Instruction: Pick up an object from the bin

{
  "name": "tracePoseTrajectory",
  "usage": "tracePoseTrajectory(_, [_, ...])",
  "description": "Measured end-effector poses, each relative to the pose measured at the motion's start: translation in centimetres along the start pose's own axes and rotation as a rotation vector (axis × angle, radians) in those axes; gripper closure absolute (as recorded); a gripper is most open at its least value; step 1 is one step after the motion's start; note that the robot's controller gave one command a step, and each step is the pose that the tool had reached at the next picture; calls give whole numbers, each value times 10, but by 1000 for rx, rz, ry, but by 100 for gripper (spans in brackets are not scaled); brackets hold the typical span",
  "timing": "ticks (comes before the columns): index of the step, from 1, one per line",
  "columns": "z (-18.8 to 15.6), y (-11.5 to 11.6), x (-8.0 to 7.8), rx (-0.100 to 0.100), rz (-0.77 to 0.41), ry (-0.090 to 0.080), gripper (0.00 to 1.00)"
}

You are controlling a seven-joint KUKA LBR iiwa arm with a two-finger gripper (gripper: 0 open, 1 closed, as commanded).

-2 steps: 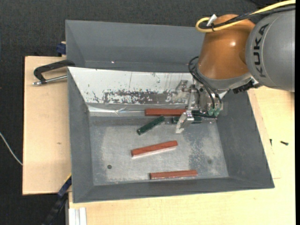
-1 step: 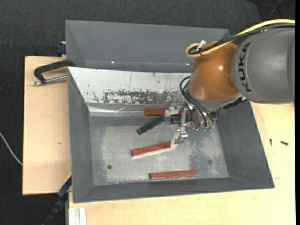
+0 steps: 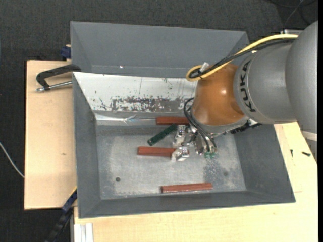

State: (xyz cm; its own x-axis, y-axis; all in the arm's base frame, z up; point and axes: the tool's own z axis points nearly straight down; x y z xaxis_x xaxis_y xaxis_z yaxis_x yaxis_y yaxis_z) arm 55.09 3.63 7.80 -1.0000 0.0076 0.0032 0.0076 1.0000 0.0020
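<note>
I see the arm come in from the right, big and grey and round, with a smooth orange cover on its wrist. Its shiny metal gripper is down low in the grey metal bin, near the middle of the floor. I cannot tell if the gripper is open or closed, and I cannot tell if it holds anything. Just beside it, on its left, lies a flat red-brown stick, long and straight, with its right end at the gripper's tip. A dark green stick lies tilted just behind it, and its upper end reaches the gripper too. Another red-brown stick lies along the scratched back wall. One more red-brown stick lies by the front wall, well apart from the gripper. The bin floor looks dull and speckled.
</note>
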Motion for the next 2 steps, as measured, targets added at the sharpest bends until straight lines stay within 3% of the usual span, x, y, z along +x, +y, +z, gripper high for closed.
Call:
tracePoseTrajectory(1, [0,0,0,0,0,0,100])
tracePoseTrajectory(2, [-10,-10,8,-1,-141,-3,100])
